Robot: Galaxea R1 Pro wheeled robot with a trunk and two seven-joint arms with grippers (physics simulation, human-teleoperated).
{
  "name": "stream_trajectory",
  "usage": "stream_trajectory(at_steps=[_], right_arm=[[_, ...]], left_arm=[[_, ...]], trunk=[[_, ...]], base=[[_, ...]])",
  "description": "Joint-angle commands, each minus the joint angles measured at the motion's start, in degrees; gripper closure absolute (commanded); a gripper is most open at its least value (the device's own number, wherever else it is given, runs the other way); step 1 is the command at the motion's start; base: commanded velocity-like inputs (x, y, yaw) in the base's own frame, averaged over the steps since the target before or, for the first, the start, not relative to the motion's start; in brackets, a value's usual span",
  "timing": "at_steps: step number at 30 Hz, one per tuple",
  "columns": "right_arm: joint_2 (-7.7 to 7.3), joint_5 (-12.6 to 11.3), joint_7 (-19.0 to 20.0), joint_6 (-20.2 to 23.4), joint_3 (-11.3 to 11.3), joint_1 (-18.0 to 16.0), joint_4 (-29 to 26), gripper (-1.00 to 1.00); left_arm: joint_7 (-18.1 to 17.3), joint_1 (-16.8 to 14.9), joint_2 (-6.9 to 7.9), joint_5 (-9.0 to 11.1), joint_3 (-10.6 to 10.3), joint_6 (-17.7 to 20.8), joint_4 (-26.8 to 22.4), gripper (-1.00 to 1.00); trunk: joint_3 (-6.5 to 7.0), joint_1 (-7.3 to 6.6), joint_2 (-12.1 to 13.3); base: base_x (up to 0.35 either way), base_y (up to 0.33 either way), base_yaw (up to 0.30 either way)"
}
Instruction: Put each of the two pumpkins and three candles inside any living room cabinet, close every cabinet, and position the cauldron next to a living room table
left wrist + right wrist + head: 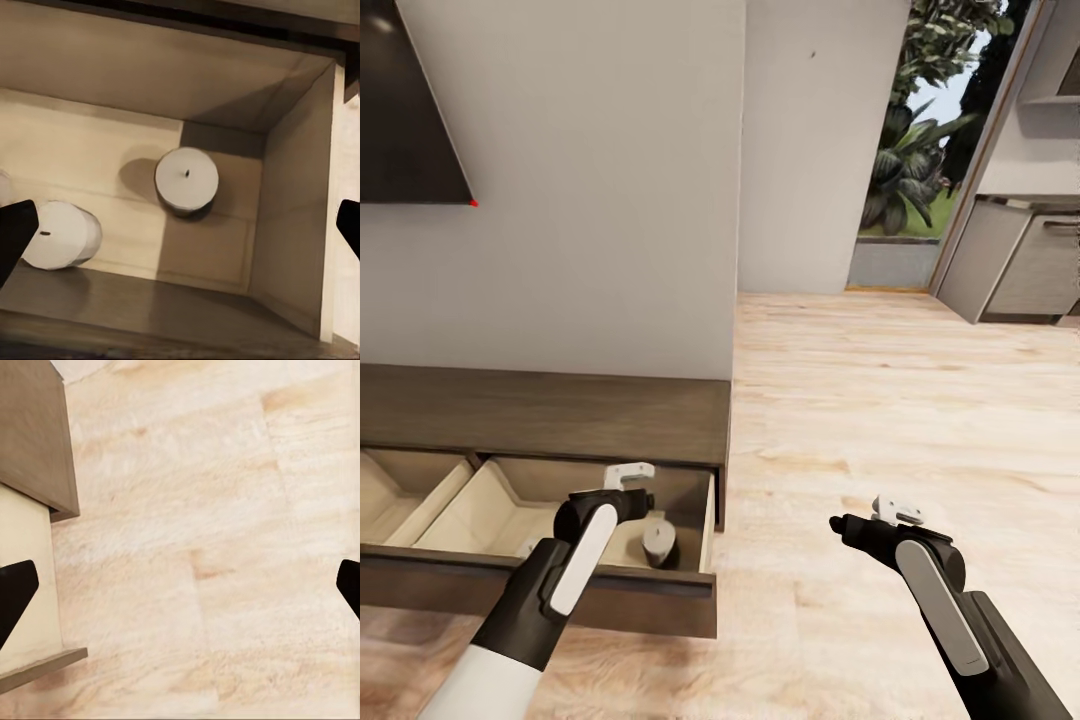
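Note:
The long dark brown cabinet (540, 415) stands against the wall with two drawers pulled out, their insides pale wood. My left gripper (622, 500) hangs open above the right-hand drawer (292, 195), with nothing between its fingers. In the left wrist view one white candle (187, 178) stands upright on the drawer floor and a second candle (61, 234) lies on its side close to one fingertip. The head view shows a candle (660, 545) by the drawer's right wall. My right gripper (880, 520) is open and empty over the floor, just right of the cabinet's end (37, 442). No pumpkins are in view.
The drawer's dark front (610, 600) juts toward me. A dark screen (410, 100) hangs on the wall above the cabinet. Light wooden floor (900, 400) stretches right to a glass opening with plants (920, 130) and grey kitchen units (1020, 260).

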Motion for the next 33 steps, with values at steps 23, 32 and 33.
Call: stream_trajectory(at_steps=[23,32,33], right_arm=[[-0.05,-0.70,-0.59,-0.02,0.09,-0.04,0.04,-1.00],[-0.03,-0.61,-0.59,-0.02,0.11,-0.04,0.04,-1.00],[-0.02,-0.62,-0.59,-0.02,0.11,-0.04,0.04,-1.00]], left_arm=[[0.55,0.25,0.05,0.67,1.49,0.52,-0.88,-1.00],[0.43,0.27,0.05,0.75,4.02,2.84,-1.03,-1.00],[0.42,0.28,0.04,0.75,4.06,2.91,-1.04,-1.00]], trunk=[[4.08,-5.09,9.21],[5.70,-7.07,12.82],[5.88,-7.29,13.23]], base=[[-0.174,0.005,0.000],[-0.286,0.114,0.000],[-0.307,0.022,0.000]])
